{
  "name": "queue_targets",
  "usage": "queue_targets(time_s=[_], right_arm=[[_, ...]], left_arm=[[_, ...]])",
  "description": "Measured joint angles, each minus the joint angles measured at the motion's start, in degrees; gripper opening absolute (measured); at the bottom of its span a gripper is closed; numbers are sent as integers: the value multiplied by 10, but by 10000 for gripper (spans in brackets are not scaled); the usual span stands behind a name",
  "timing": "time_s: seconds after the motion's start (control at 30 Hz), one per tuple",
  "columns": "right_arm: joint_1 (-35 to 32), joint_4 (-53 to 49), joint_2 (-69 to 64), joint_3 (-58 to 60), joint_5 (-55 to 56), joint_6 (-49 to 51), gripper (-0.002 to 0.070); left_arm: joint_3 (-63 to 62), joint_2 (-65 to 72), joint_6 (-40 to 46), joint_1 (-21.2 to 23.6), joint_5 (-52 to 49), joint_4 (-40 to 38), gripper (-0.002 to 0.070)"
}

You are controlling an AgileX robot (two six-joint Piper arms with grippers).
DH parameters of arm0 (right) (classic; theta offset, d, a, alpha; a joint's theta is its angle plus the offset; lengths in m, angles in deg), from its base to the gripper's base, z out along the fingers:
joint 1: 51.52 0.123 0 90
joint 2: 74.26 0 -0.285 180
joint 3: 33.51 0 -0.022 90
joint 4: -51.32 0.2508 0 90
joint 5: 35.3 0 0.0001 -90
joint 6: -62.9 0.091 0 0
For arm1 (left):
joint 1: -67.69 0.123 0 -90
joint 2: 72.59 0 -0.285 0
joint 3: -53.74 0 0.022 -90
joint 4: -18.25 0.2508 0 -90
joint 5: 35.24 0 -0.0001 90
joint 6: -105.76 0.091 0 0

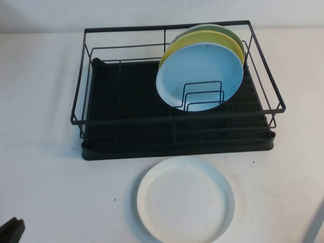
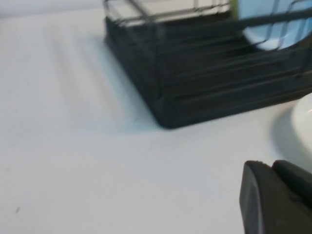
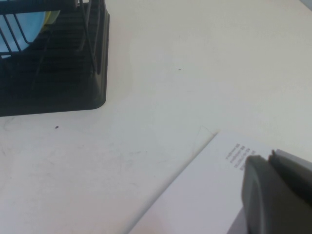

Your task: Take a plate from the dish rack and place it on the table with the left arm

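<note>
The round white plate [image 1: 186, 199] lies flat on the white table [image 1: 45, 177], just in front of the black wire dish rack [image 1: 126, 131]. Its rim shows in the left wrist view [image 2: 303, 117], past the rack's corner [image 2: 195, 92]. My left gripper [image 2: 269, 165] is shut and empty. It sits low over the table at the near left corner of the high view [image 1: 13, 226], well left of the plate. My right gripper [image 3: 269, 156] is shut and empty, over a white sheet at the near right.
A light blue plate [image 1: 200, 76], a yellow plate [image 1: 202, 38] and a green one [image 1: 223, 29] stand upright in the rack's right half. A printed white paper sheet [image 3: 204, 195] lies right of the rack [image 3: 63, 83].
</note>
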Motion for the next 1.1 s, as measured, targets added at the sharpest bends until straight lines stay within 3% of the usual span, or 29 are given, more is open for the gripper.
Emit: queue_targets(time_s=[0.23, 0.43, 1.1], right_arm=[[0, 0, 0, 0, 0, 0, -20], [0, 0, 0, 0, 0, 0, -20], [0, 0, 0, 0, 0, 0, -20]], left_arm=[[63, -29, -5, 82, 15, 0, -1], [63, -31, -5, 124, 15, 0, -1], [63, -35, -5, 126, 13, -1, -1]])
